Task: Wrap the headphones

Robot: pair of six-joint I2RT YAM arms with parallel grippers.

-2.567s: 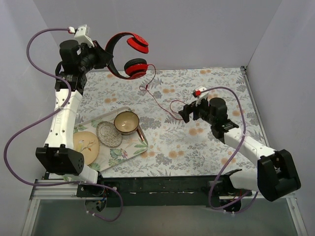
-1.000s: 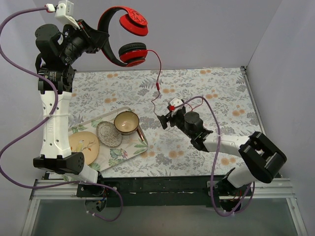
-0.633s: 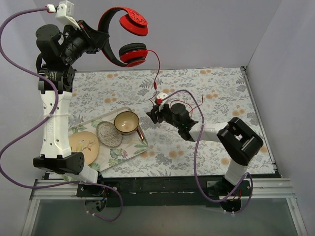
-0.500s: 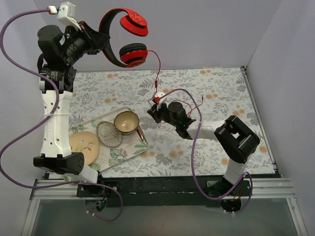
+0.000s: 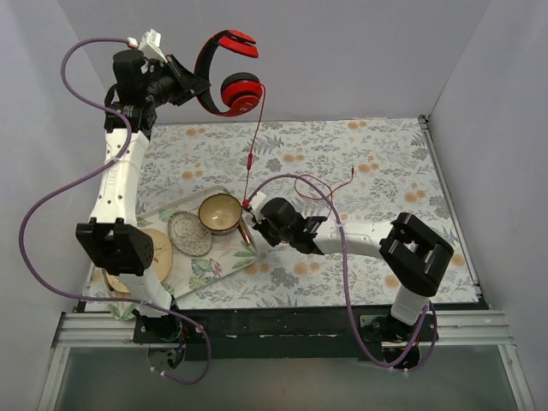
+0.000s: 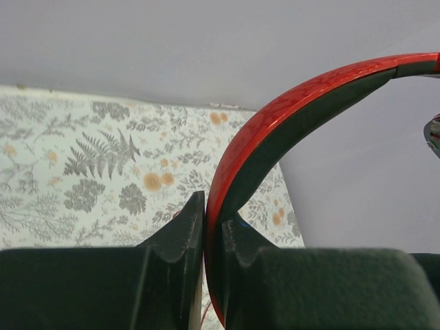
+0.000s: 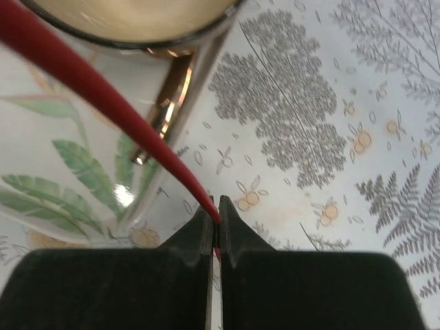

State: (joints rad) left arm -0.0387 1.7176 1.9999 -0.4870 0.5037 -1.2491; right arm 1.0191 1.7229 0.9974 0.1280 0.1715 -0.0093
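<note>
The red headphones [image 5: 241, 89] hang high above the table's far left. My left gripper [image 5: 193, 86] is shut on their black-lined headband [image 6: 289, 117], which runs up and to the right from between the left gripper [image 6: 213, 221] jaws in the left wrist view. The thin red cable [image 5: 250, 158] drops from the lower ear cup to my right gripper [image 5: 251, 221], low beside the gold cup. In the right wrist view the right gripper [image 7: 215, 221] is shut on the cable [image 7: 103, 89]. The slack cable end [image 5: 325, 185] lies looped on the cloth behind the right arm.
A leaf-patterned tray [image 5: 224, 267] at front left carries a gold cup [image 5: 220, 212], a glass dish [image 5: 189, 233] and a round plate [image 5: 152, 253]. The cup [image 7: 137, 17] and the tray edge [image 7: 62, 185] lie just ahead of the right fingers. Walls enclose the floral cloth.
The right gripper has shut on the cable and carried it left toward the cup. The left arm has swung the headphones to the right and turned them.
</note>
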